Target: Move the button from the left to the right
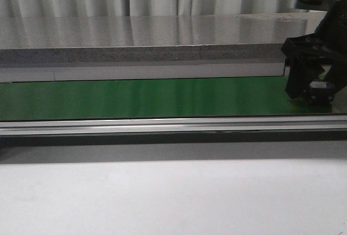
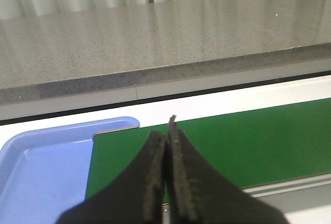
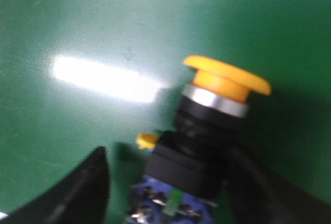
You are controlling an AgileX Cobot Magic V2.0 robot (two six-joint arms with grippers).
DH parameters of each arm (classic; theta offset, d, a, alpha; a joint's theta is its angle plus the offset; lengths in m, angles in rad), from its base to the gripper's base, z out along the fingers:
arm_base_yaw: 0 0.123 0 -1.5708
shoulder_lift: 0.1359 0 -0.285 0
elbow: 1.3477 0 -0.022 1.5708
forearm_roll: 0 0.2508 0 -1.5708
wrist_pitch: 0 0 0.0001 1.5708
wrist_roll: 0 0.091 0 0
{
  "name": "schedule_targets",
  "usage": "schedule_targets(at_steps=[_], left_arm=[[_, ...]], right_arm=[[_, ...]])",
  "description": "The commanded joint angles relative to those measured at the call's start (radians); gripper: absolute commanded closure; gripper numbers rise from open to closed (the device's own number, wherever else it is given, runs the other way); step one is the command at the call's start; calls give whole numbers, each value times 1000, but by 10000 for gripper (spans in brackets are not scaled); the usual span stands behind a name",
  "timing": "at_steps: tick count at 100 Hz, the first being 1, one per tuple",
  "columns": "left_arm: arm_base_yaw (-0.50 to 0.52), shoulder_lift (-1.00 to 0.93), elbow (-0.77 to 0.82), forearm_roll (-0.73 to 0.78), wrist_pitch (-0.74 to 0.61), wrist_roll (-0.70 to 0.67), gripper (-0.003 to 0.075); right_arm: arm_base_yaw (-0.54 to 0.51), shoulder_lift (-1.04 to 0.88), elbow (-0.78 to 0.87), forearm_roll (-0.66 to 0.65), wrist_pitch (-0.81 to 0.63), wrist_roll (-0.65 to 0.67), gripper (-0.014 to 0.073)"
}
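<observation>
The button lies on the green belt, with a yellow-orange cap, a black body and a blue base with a small green mark. My right gripper is open around it: one finger stands clear of the body, the other is close against it. In the front view the right gripper is low over the belt at the far right, and the button's dark body shows between the fingers. My left gripper is shut and empty in front of the belt, pointing toward its left part. It is out of the front view.
A blue tray sits just off the belt's left end. A grey stone counter runs behind the belt. A metal rail edges the belt's front, with a white table surface before it.
</observation>
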Motion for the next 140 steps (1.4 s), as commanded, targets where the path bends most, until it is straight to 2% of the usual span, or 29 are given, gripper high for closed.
schedule_targets(at_steps=[1, 6, 11, 38, 56, 74, 93, 110, 140], left_arm=[[-8, 7, -28, -10, -75, 0, 740], [-8, 7, -28, -10, -75, 0, 740], [-8, 7, -28, -10, -75, 0, 740], [-8, 7, -28, -10, -75, 0, 740], [-8, 7, -28, -10, -75, 0, 740], [-8, 7, -28, -10, -75, 0, 740], [-8, 7, -28, -10, -75, 0, 740], [-8, 7, -28, -10, -75, 0, 740], [-8, 7, -28, -10, -75, 0, 740]], right_arm=[[-1, -42, -32, 2, -30, -12, 279], [-1, -42, -32, 2, -23, -11, 334], [-1, -42, -35, 2, -12, -10, 354], [-1, -70, -139, -17, 103, -10, 355], [-27, -111, -214, -130, 123, -10, 355], [-127, -112, -247, -229, 129, -11, 355], [-280, -112, -247, -232, 102, -20, 355], [-395, -93, -247, -232, 60, -94, 355], [-478, 6, -247, -230, 2, -144, 355]])
